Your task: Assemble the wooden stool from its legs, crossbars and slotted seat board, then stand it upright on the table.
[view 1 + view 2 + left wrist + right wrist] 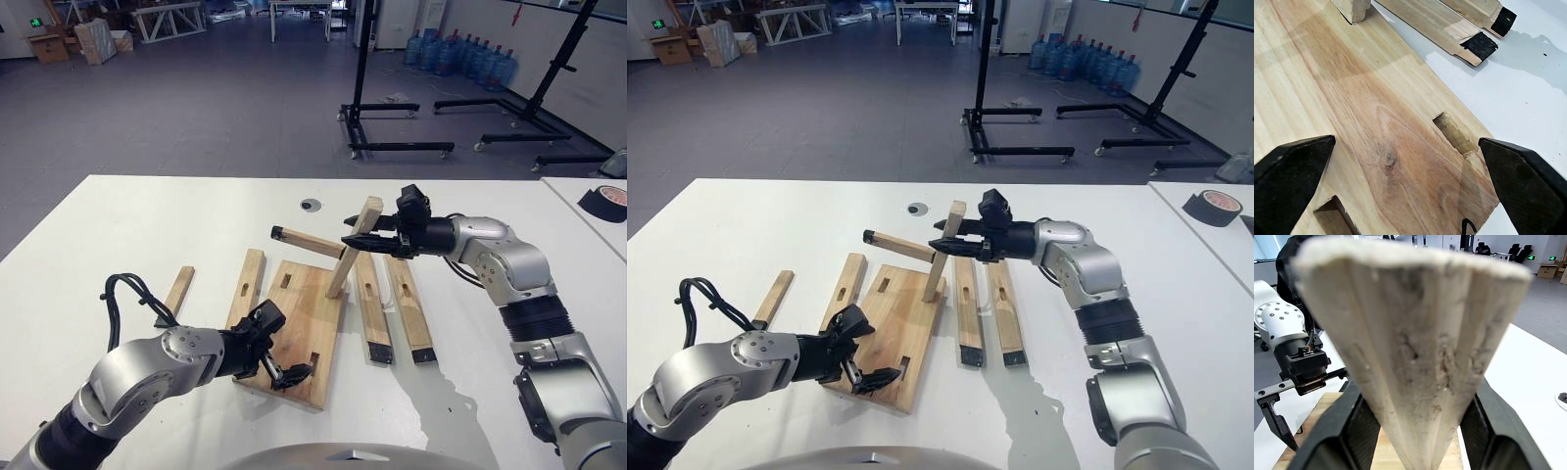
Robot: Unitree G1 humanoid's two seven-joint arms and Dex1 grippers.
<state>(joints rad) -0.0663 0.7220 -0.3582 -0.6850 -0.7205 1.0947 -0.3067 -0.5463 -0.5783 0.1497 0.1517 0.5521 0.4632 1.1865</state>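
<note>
— Leg [343, 276] status?
— Clenched in right tool [358, 241], tilted, foot on far right of seat board [294, 328]. Left tool [294, 372] gapes over board's near end. Advice: pin board flat on counter [118, 225], straighten leg, then press.

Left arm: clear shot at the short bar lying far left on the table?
Likely yes. The left gripper is open and empty over the seat board, and the short bar lies flat on bare table on that side.
</note>
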